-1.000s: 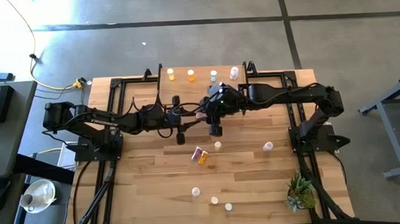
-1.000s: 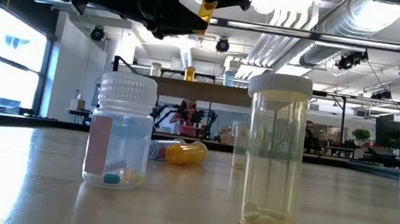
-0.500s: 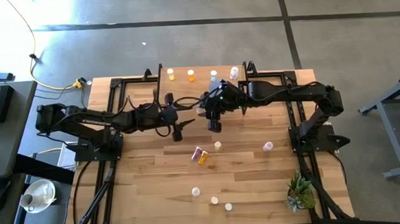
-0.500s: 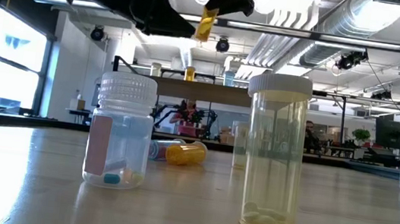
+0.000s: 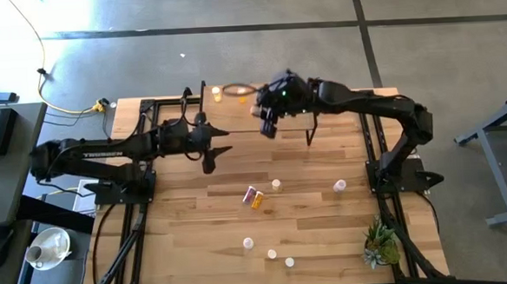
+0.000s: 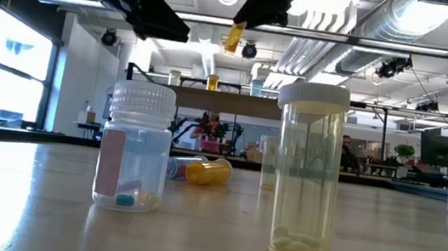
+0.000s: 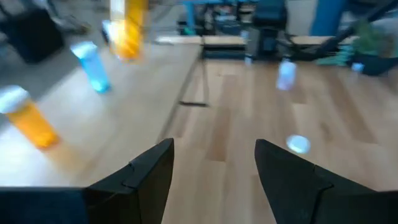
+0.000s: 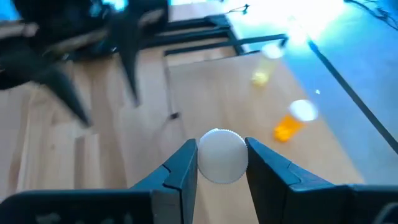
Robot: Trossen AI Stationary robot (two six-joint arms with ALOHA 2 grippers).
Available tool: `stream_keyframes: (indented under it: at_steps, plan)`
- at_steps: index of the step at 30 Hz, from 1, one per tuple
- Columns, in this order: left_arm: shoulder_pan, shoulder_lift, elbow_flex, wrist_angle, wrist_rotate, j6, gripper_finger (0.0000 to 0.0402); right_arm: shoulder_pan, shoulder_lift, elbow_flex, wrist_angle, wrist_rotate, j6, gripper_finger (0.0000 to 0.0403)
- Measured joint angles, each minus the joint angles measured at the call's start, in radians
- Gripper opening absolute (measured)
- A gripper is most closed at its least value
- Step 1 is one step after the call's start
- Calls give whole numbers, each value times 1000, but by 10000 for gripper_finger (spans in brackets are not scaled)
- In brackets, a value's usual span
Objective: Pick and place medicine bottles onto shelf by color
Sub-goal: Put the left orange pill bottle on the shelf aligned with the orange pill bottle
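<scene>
The right claw (image 8: 221, 163) was clamped on a white-capped yellowish medicine bottle (image 8: 222, 155), held in the air just over the shelf (image 5: 234, 108) at the far edge of the desk (image 5: 310, 226). The left claw (image 7: 211, 165) hung with its fingers apart and empty over the desk near the shelf's left end. Yellowish, orange and blue bottles (image 5: 216, 93) stood on the shelf, and others lay scattered on the desk.
</scene>
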Motion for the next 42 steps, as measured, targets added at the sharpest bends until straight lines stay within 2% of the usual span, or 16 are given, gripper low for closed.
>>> stream_keyframes:
  at_steps: [3, 6, 15, 21, 24, 33, 42]
  plan:
    - [31, 0, 0, -9, 98, -32, 215, -33, 0, 34, 3, -31, 8, 101]
    - [45, 18, 0, -15, 135, -42, 215, -61, 1, 61, 0, -58, 8, 101]
    - [47, 81, -7, 7, 137, -91, 215, -111, 2, 111, 10, -88, 8, 100]
    - [48, 78, -167, 273, 140, -168, 215, -118, 3, 142, 10, -93, 0, 100]
    - [48, 72, -228, 346, 140, -180, 215, -123, 3, 155, 13, -93, -6, 100]
    - [34, 70, -245, 354, 136, -199, 215, -125, 17, 160, 38, -92, -4, 100]
    - [-23, 70, -245, 355, 135, -199, 215, -122, 121, 159, 30, -92, 27, 100]
